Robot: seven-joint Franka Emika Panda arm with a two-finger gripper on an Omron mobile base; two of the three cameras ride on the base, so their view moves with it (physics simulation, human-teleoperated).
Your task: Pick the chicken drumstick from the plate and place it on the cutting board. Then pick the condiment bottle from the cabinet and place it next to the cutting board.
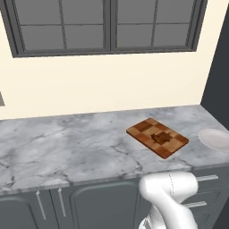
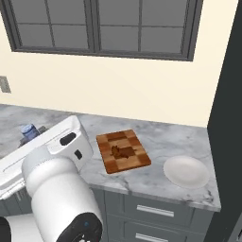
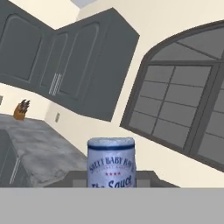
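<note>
Marble counter (image 1: 67,143) below a dark-framed window (image 1: 107,24), seen from both base views. Checkered cutting board (image 1: 145,129) lying flat on the counter, set at an angle to the front edge. Chicken drumstick (image 1: 161,137) resting on the cutting board, toward its right half in the left base view, near its middle in the right base view (image 2: 121,152). White plate (image 2: 185,171) on the counter just right of the cutting board (image 2: 134,142), apart from it, bare. Tall dark cabinet (image 2: 229,118) rising at the right end of the counter, just beyond the plate.

White arm (image 2: 56,189) large in the lower left of the right base view, reaching away to the left. Behind it, over the left stretch of counter, the bluish cap of the condiment bottle (image 2: 29,130) peeking out. Well apart from the cutting board. Cannot tell whether bottle base touches the counter.

In the hand view, condiment bottle (image 3: 110,159) upright between the dark fingertips (image 3: 78,179), label toward the camera. Gripper (image 3: 112,180) closed tight on the bottle, one finger on each side. Beyond it, grey upper cabinets (image 3: 74,65), the window and a knife block (image 3: 19,110) far off on the counter.
</note>
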